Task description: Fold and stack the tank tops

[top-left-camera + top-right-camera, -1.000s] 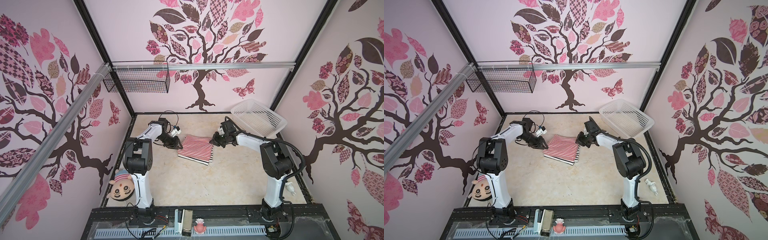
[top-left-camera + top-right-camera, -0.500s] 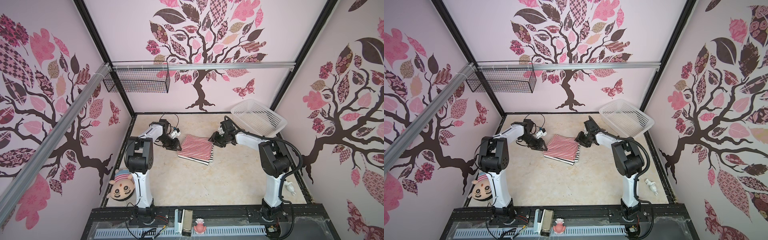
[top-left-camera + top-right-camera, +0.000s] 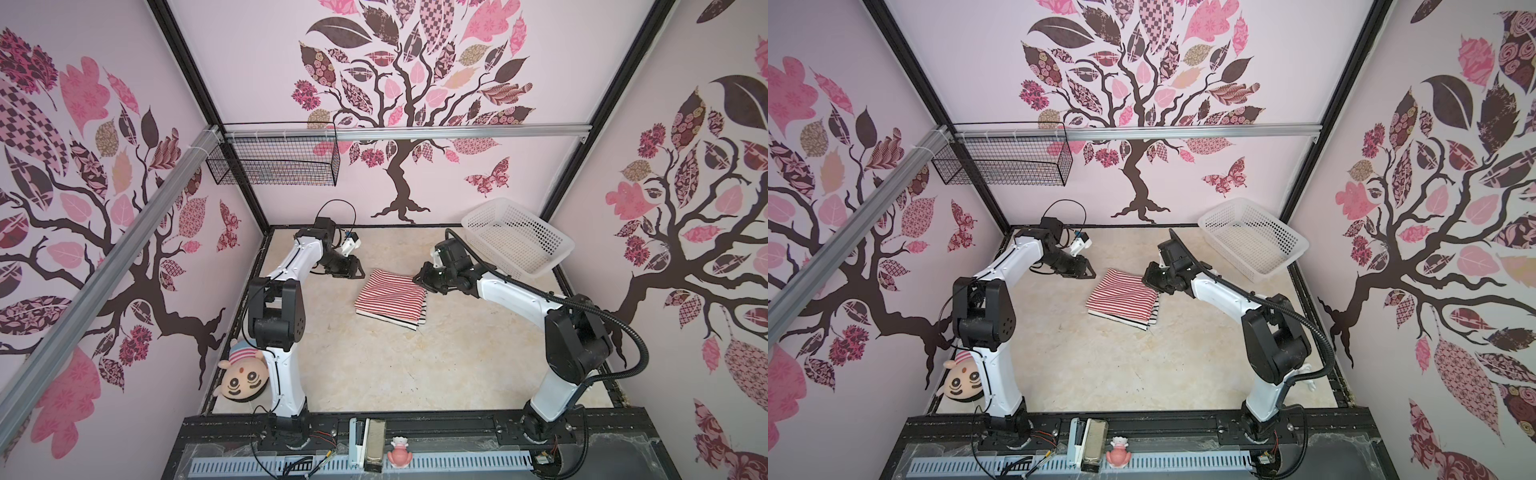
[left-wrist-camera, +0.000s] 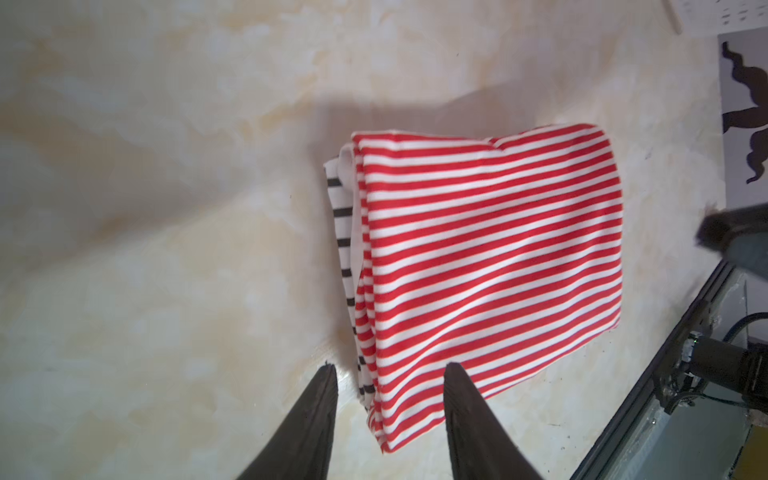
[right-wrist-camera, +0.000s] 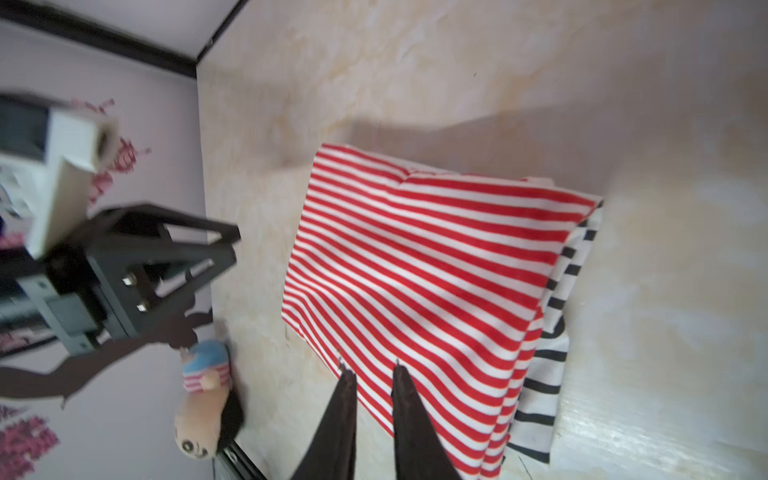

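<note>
Two tank tops [image 3: 1123, 299] lie folded and stacked on the table [image 3: 374, 374], between the grippers. The left gripper [image 4: 390, 370] hangs released and empty, the stack's corner just ahead of its fingers; a low sweep could snag that corner. The red-and-white top [image 3: 392, 293] covers the black-and-white top [image 5: 552, 361], which shows only a striped edge, so its fold cannot be judged. The right gripper [image 5: 372, 368] sits over the red top's edge, fingers almost together; it pinches no cloth.

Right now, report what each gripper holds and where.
Left gripper: nothing, open. Right gripper: nearly shut over the red top's edge; it holds no cloth.
</note>
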`<state>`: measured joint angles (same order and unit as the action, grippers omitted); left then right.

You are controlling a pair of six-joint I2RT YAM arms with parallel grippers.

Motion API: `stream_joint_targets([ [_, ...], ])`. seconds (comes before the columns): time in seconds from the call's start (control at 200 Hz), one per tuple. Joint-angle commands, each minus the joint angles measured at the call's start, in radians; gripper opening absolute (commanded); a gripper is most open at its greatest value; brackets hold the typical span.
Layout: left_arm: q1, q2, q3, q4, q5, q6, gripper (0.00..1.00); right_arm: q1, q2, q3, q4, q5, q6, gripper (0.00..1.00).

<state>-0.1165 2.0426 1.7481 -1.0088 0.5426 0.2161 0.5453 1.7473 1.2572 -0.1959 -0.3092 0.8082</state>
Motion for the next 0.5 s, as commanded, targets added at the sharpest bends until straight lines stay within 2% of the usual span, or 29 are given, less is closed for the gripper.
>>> stream_joint_targets([
  [0.0,-0.038,0.056,0.038,-0.003,0.05,-0.004,0.45,0.023,0.035,-0.03,0.063,-0.052,0.058,0.08],
  [0.135,-0.074,0.075,0.03,0.028,0.041,0.007,0.44,0.036,0.061,-0.071,0.102,-0.062,0.082,0.02],
  [0.495,-0.094,0.134,-0.021,0.048,-0.025,0.034,0.44,0.042,0.059,-0.251,0.17,-0.056,0.111,0.02],
])
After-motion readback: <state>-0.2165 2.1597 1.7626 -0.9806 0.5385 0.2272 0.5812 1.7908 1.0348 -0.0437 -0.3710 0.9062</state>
